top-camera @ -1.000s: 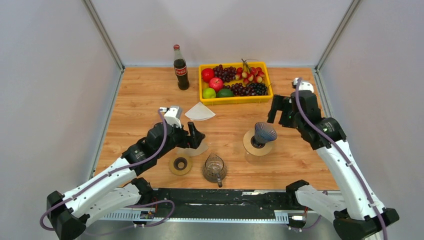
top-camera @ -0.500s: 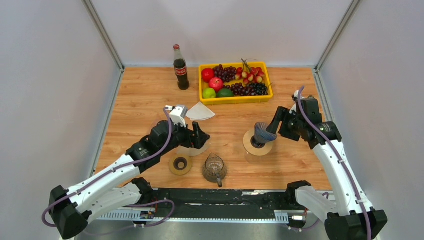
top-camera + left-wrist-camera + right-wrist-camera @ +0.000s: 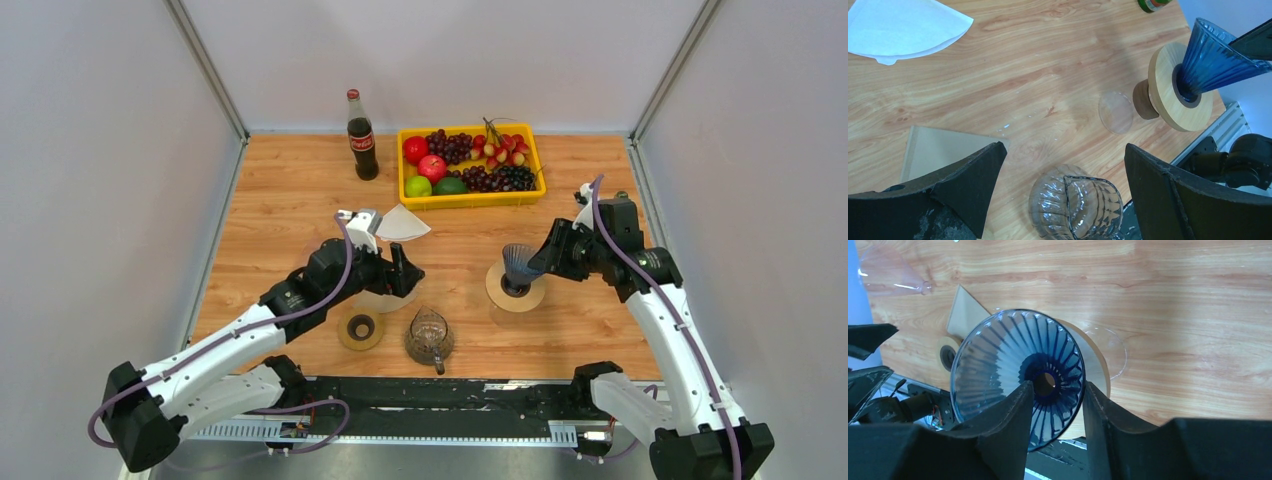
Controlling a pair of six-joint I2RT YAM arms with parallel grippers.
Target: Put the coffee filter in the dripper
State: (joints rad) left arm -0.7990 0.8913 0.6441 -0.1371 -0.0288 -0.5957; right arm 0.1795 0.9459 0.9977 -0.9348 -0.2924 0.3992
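Observation:
The white paper coffee filter [image 3: 400, 224] [image 3: 903, 25] lies flat on the table behind my left gripper. The blue ribbed glass dripper [image 3: 517, 265] [image 3: 998, 360] [image 3: 1215, 60] leans in its round wooden stand [image 3: 515, 293] [image 3: 1168, 95]. My right gripper [image 3: 545, 258] [image 3: 1057, 386] straddles the dripper's rim, one finger inside the cone and one outside, jaws half closed with a gap showing. My left gripper [image 3: 393, 283] [image 3: 1063, 150] hangs wide open over a beige card, near a glass carafe [image 3: 429, 337] [image 3: 1075, 207], holding nothing.
A yellow tray [image 3: 470, 199] of fruit and a cola bottle [image 3: 361, 137] stand at the back. A wooden ring [image 3: 361, 328] lies near the front left. A small clear disc [image 3: 1116, 112] rests beside the stand, and a beige card [image 3: 943, 150] lies under my left gripper.
My right gripper came down and left onto the dripper's rim and its jaws narrowed around it. My left arm edged slightly toward the back right, still wide open.

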